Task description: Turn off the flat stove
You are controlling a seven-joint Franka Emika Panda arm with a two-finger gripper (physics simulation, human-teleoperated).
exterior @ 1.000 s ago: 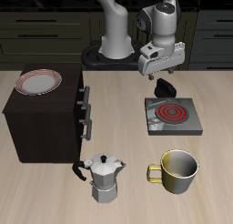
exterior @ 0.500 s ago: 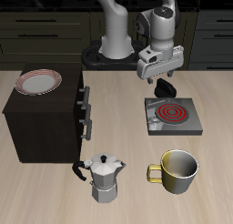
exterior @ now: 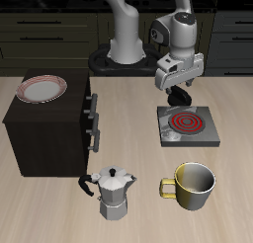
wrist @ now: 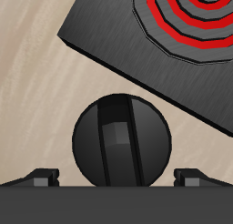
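Observation:
The flat stove (exterior: 187, 126) is a thin grey square slab lying beside the dark cabinet, and its spiral coil (exterior: 186, 119) glows red. A small knob (exterior: 168, 136) sits just behind the slab's back edge. My gripper (exterior: 178, 95) hangs just behind and above the stove, open and holding nothing. In the wrist view the slab (wrist: 109, 36) and red coil (wrist: 187, 18) fill the upper right of the frame. A round black knob (wrist: 120, 141) with a ridge across it lies close below the gripper (wrist: 116, 180). One fingertip (wrist: 41, 178) shows on each side of the knob, without touching it.
A big dark-brown cabinet (exterior: 44, 128) with handles stands beside the stove, with a red-rimmed plate (exterior: 43, 88) on top. A silver moka pot (exterior: 114, 193) and a yellow mug (exterior: 193, 185) stand near the table's front edge.
The hand has sunk a little toward the stove and the wrist has turned. Its fingers stay open, and the coil is red throughout.

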